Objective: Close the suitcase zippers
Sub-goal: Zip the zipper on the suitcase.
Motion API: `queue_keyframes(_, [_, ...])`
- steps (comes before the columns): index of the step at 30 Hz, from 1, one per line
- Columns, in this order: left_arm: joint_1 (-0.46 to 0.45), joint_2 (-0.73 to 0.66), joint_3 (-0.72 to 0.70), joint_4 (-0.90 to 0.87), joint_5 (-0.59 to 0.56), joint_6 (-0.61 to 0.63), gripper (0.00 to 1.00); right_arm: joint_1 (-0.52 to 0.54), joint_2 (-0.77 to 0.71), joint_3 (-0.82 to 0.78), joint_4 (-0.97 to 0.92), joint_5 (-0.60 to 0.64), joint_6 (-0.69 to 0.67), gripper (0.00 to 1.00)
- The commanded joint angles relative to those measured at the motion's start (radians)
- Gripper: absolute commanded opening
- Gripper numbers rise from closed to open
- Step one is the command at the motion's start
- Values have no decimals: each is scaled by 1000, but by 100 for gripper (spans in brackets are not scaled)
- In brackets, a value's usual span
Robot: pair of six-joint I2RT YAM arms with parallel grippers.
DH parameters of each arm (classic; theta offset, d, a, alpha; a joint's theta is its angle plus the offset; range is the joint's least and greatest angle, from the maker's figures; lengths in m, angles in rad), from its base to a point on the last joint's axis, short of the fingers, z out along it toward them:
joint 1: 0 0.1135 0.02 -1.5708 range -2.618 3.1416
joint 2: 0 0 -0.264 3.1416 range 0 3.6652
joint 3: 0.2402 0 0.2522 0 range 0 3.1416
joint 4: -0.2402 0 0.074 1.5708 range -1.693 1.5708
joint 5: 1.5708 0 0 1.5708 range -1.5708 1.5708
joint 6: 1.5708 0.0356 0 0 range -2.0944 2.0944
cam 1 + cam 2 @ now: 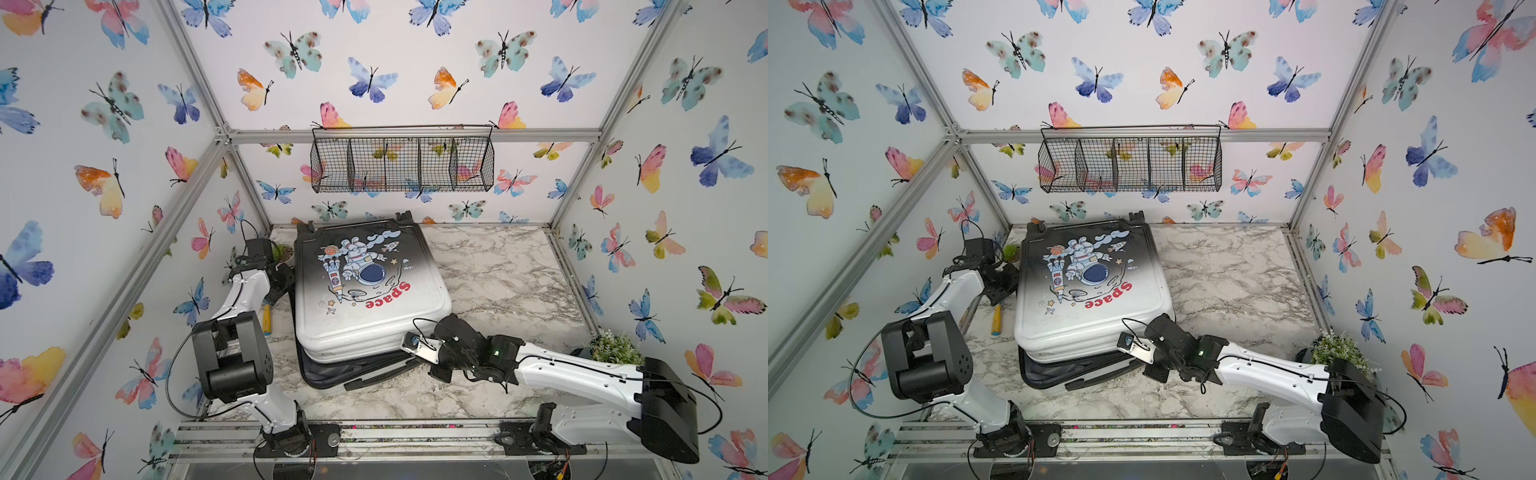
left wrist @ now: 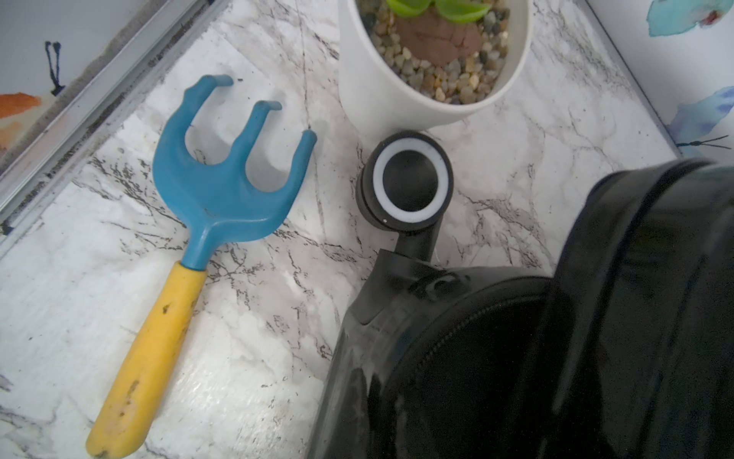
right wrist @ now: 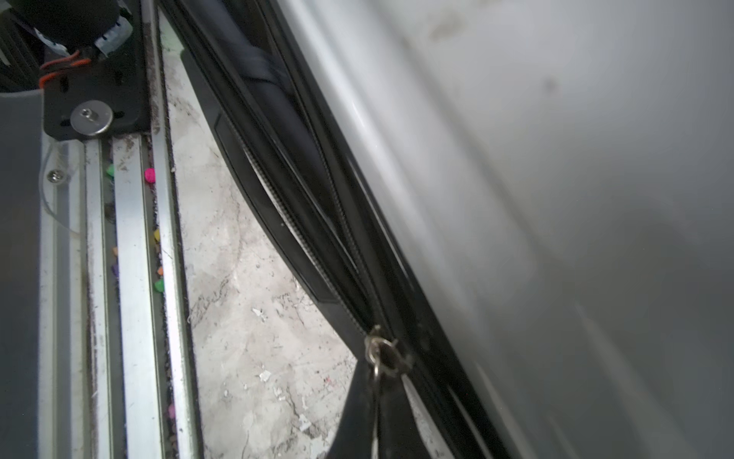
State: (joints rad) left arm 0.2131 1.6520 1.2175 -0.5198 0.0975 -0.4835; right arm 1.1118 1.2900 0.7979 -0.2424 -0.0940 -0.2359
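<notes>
Stiff, slick suitcase flat on tabletop, near rim gaping. Best worked by the small floppy pull, seemingly pinched in clamped right pincer; left pincer closed, seemingly on suitcase's edge, beside wheel.

Suitcase black-to-white, red lettering; rake blue, yellow handle; table grey-veined marble; walls butterfly-patterned.

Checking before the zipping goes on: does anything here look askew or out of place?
Yes. The suitcase gapes: its upper shell sits skewed over the lower one, and along the near edge the unzipped zipper track and dark lining bulge out.
</notes>
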Motion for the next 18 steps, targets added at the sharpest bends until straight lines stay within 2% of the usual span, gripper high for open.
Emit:
queue_keyframes(1, [-29, -57, -31, -43, -87, -168, 0, 33, 11, 74, 182, -93, 27, 3])
queue_keyframes(6, [-15, -121, -80, -55, -97, -134, 0, 21, 12, 80, 149, 17, 45, 4])
queue_keyframes(13, [70, -287, -221, -63, -78, -112, 0, -129, -63, 79, -30, 54, 58, 3])
queue_keyframes(18, [74, -412, -329, -63, -45, -171, 0, -242, -74, 79, -119, 65, 7, 4])
